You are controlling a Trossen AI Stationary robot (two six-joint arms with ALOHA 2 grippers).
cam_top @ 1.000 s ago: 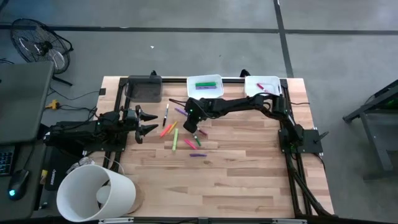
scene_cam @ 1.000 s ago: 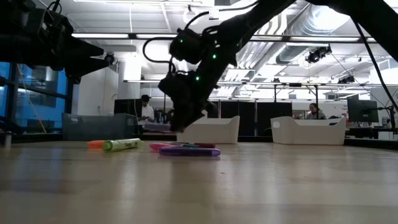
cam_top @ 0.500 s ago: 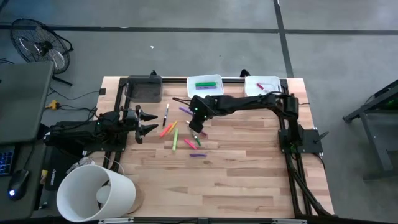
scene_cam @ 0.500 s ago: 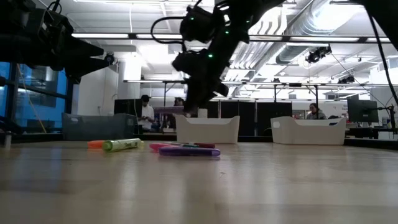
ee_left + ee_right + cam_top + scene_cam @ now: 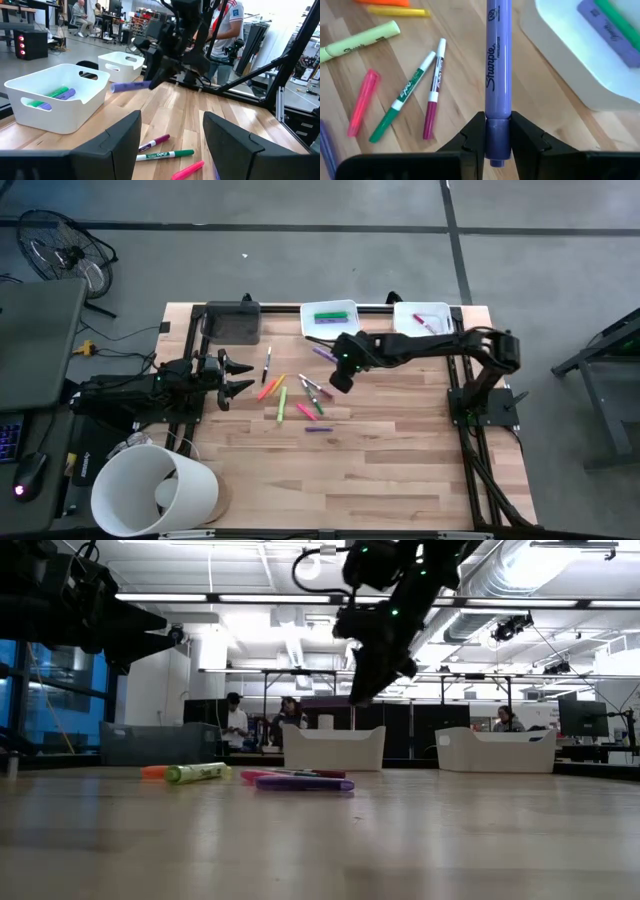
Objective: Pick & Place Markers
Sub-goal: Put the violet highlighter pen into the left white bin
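Wooden table point(image 5: 400, 450) under an open workshop, people at desks far behind. Right gripper point(image 5: 338, 369) has lifted off the marker scatter over the last second and swung to the right, now hanging high just short of the left white tray point(image 5: 330, 316); its fingers are clamped on a purple marker point(image 5: 498, 75), which sticks out forward past them. So the pick looks done and the carry to the tray is underway, release not yet made. Remaining markers point(image 5: 300, 400) lie loose mid-table: pink, green, yellow-green, orange, purple. Left gripper point(image 5: 235, 376) waits at the left edge, fingers spread, holding nothing. Low view hides the marker against the dark arm; tray contents are only partly visible, second tray point(image 5: 421, 317) contents too small to read.
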